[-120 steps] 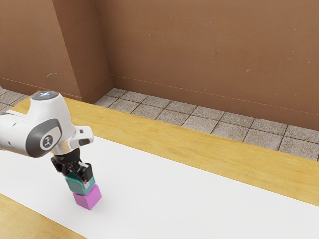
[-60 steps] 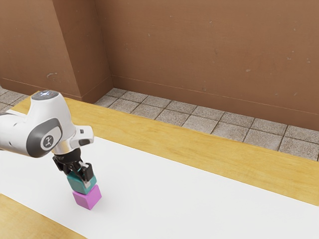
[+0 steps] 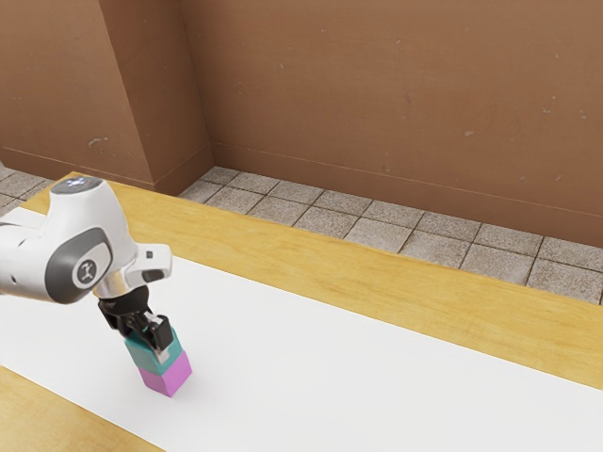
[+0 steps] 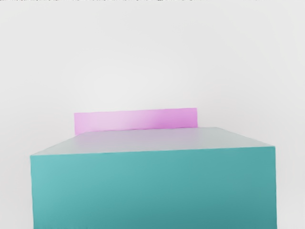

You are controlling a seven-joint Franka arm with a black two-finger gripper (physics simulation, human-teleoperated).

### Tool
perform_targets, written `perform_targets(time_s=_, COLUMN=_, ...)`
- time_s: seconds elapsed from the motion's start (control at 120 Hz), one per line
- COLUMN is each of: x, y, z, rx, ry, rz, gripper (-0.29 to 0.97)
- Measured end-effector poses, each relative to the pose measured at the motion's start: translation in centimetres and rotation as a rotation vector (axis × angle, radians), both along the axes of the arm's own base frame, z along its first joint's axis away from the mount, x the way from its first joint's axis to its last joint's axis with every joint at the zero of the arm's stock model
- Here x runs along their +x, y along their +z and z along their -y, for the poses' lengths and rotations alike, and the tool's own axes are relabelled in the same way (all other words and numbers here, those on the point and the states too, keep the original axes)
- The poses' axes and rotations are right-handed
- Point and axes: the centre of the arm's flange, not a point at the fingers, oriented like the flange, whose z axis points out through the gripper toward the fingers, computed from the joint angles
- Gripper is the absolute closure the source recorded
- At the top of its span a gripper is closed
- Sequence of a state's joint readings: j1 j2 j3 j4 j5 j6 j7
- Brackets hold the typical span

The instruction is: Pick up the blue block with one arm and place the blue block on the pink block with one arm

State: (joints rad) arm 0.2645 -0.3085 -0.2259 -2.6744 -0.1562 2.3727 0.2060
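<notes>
- A white Franka arm [image 3: 66,259] reaches in from the exterior view's left and bends down over the near end of a white sheet [image 3: 330,377] laid along a wooden table [image 3: 377,273].
- The black gripper [image 3: 153,334] points downward with its fingers set narrow, clasping the upper part of the blue block [image 3: 146,352] from two sides.
- The blue block, teal in shade, sits directly on top of the pink block [image 3: 168,375], their faces touching; the two make a short stack that leans slightly toward the exterior view's left at the top.
- The pink block rests flat on the white sheet, close to the sheet's near edge.
- From the wrist camera, the blue block [image 4: 152,186] looms just beneath the hand, its pale top face and teal side in sight; a strip of the pink block [image 4: 136,120] peeks out beyond its far edge.
- Behind the table lie a grey tiled floor [image 3: 424,235] and a brown wall [image 3: 377,94].
</notes>
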Motion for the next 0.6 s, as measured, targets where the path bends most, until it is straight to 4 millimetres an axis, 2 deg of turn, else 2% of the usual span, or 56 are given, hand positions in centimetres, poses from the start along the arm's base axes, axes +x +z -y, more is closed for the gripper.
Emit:
perform_targets(time_s=0.117, x=0.2, y=-0.1, z=-0.4, rx=-0.011, ry=0.0, rz=-0.001, gripper=0.32)
perform_targets(time_s=0.233, x=0.1, y=-0.2, z=-1.6, rx=-0.024, ry=0.016, rz=-0.002, gripper=0.32)
perform_targets(time_s=0.6, x=0.9, y=0.1, z=-1.5, rx=-0.03, ry=-0.025, rz=0.007, gripper=0.32)
